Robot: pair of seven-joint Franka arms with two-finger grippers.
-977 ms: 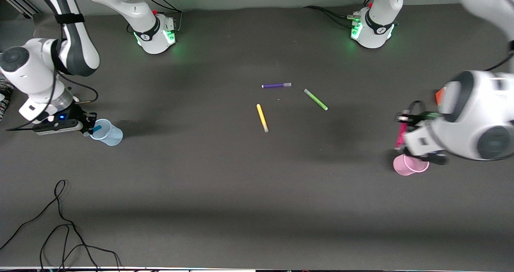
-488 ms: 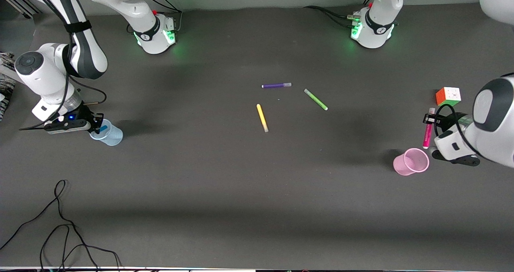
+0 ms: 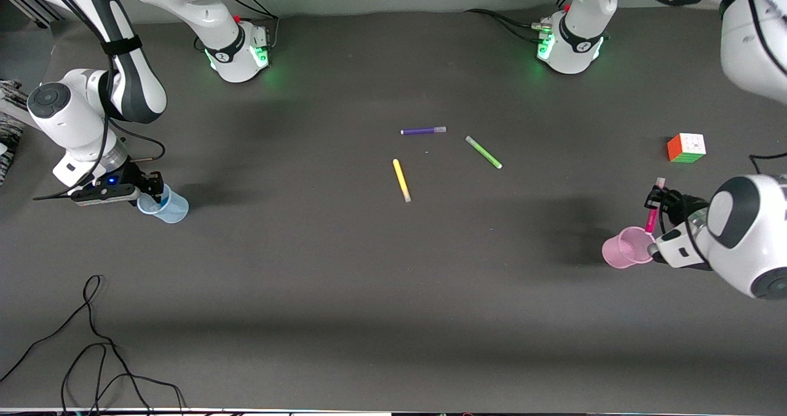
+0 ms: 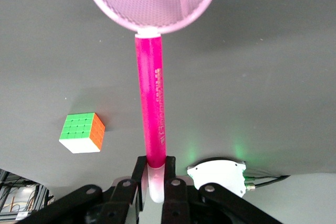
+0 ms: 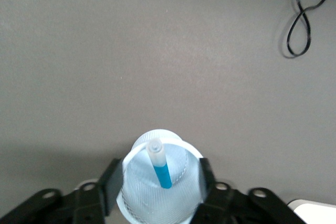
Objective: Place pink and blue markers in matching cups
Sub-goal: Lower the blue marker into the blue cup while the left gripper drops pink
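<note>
The pink marker, clamped by the left gripper, is aligned lengthwise with its tip at the pink cup's rim, while the right gripper, spread wide, flanks the blue cup with the blue marker in it.

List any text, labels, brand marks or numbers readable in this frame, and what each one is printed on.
No text can be read with confidence.
The magenta-pink felt-tip marker, held by the left gripper at the light pink plastic cup, has printing along its barrel: too blurred to read.
The black bands on the white robot arm bases carry a small logo, no legible words.
The multicoloured puzzle cube: no text.
</note>
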